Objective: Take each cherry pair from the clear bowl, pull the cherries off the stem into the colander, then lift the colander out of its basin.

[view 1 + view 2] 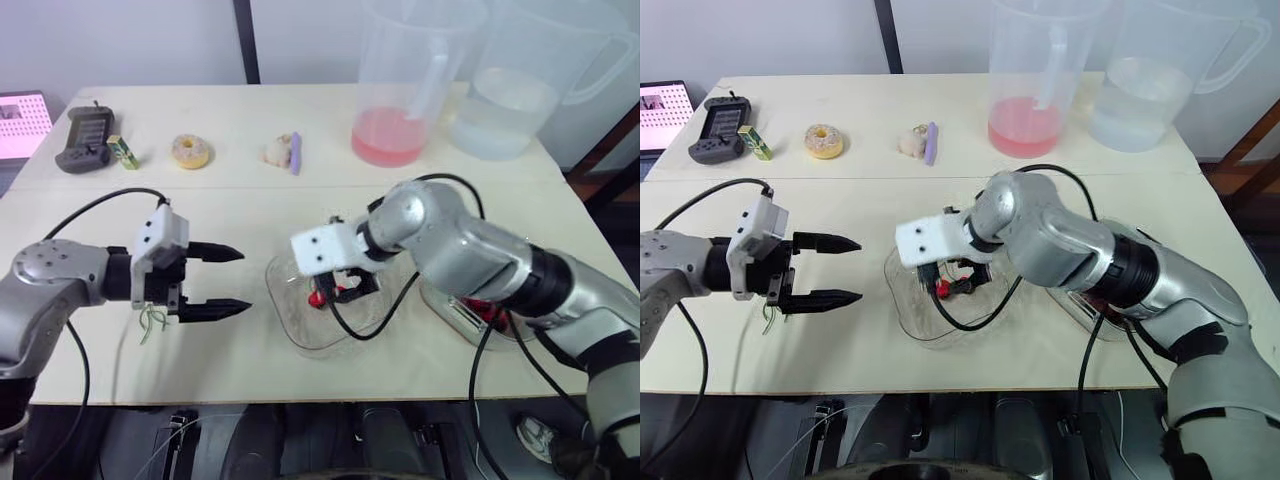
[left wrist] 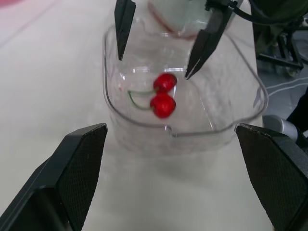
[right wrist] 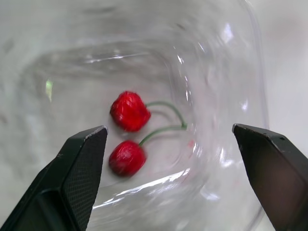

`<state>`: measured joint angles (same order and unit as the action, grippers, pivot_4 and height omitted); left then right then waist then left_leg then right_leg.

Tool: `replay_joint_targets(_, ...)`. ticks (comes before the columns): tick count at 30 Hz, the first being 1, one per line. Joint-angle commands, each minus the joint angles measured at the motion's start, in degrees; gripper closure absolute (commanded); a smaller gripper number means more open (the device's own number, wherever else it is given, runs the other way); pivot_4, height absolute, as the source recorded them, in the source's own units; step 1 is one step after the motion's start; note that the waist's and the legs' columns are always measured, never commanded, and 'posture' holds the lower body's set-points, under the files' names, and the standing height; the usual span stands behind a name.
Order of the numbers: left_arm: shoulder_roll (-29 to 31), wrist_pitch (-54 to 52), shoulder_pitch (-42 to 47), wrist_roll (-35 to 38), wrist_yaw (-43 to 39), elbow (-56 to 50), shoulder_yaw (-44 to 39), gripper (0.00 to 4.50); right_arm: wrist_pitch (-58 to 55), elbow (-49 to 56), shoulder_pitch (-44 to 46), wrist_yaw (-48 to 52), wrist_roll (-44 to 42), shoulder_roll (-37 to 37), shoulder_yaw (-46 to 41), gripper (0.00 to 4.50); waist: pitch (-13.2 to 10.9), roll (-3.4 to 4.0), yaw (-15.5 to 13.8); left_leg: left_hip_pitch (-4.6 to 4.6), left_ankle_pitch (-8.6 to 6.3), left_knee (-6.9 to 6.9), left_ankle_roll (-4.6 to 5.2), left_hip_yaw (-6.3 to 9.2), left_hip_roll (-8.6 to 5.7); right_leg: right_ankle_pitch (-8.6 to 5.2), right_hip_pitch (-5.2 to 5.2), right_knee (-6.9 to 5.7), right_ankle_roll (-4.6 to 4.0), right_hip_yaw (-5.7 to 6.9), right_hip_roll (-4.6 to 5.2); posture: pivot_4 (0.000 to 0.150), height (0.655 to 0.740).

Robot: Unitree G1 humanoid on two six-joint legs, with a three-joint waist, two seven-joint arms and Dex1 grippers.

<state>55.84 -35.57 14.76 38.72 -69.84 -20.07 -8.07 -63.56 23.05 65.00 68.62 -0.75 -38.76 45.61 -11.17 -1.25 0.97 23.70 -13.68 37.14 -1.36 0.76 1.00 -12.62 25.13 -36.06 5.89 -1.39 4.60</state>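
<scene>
Where two pale cream tops meet along a seam, they make one long surface (image 1: 250, 205) set against a plain light wall, with a dark upright post (image 1: 245, 40) rising behind it. Along the far side stand two big clear jugs close together, the pink jug (image 1: 392, 130) holding a little rosy liquid and the water jug (image 1: 505, 110) about a third full. Farther to the left along that side lie a cream lump with a purple stick (image 1: 294, 153) against it, a frosted doughnut (image 1: 190, 151), a small green box (image 1: 122, 152), a dark handheld controller (image 1: 85, 140) and, at the edge, a pink dotted panel (image 1: 22, 122).

Near the front edge sits the clear bowl (image 1: 300, 335), with one cherry pair (image 2: 162, 96) on its floor, both fruits joined by a green stem. The right end effector (image 2: 154, 67) points down into the bowl with its fingers spread wide on either side of the cherries, gripping nothing; the tips look just clear of the fruit. A black cable (image 1: 360, 330) loops down from that arm across the bowl's near side.

Just right of the bowl, the colander (image 1: 458, 318) is mostly hidden under the right forearm; only a corner with some red fruit shows, and I cannot separate it from its basin.

Left of the bowl, the left end effector (image 1: 246, 280) hangs over the surface, aimed at the bowl, fingers wide apart and empty. Loose green stems (image 1: 152, 322) lie on the surface beneath its wrist.
</scene>
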Motion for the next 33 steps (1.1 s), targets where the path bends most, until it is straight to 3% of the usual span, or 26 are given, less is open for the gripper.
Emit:
replay_joint_targets(1, 0.01, -0.03, 1.76, 1.56, -1.08, 0.15, -0.62, 0.00, -10.88, 2.97, -1.39, -1.52, -4.03, -0.07, -3.63, 0.06, 0.00, 0.00, 0.04, 0.00, 0.00, 0.00, 0.00, 0.00, 0.00, 0.00, 0.00, 0.00, 0.00, 0.00, 0.00, 0.150, 0.7400)
replay_joint_targets(7, -0.14, 0.66, 3.53, 0.59, -2.31, 1.65, 1.03, 0.00, -18.21, 3.53, -3.32, -7.82, -6.73, 1.10, -2.00, 0.06, 0.00, 0.00, 0.24, -0.01, 0.00, -0.03, 0.00, 0.00, 0.00, 0.00, 0.02, -0.02, 0.00, 0.00, -0.01, 0.150, 0.7400)
replay_joint_targets(23, 0.35, 0.16, 1.60, 2.64, -2.57, -0.05, -0.35, 0.00, -17.66, -0.14, -4.63, -19.13, -9.46, 3.65, 4.98, 0.06, 0.01, -0.01, 0.23, -0.01, 0.00, -0.01, 0.00, 0.02, 0.00, 0.00, 0.00, -0.01, 0.00, 0.00, -0.01, 0.150, 0.7400)
replay_joint_targets(30, 0.95, -0.25, 0.13, 3.05, -2.20, -1.08, -1.37, 0.00, -16.75, -1.31, -4.19, -20.26, -10.33, 3.78, 5.65, 3.31, 0.01, -0.01, 0.22, -0.01, 0.00, -0.02, 0.00, 0.02, 0.00, 0.00, 0.00, -0.01, 0.00, 0.00, -0.01, 0.150, 0.7400)
replay_joint_targets(33, 0.92, -0.34, -0.12, 3.02, -2.11, -1.23, -1.51, 0.00, -16.15, -1.33, -3.71, -20.31, -10.21, 3.33, 5.99, 3.31, 0.01, -0.01, 0.22, -0.02, 0.00, -0.01, 0.00, 0.02, 0.00, -0.01, 0.00, -0.01, 0.00, 0.00, -0.01, 0.150, 0.7400)
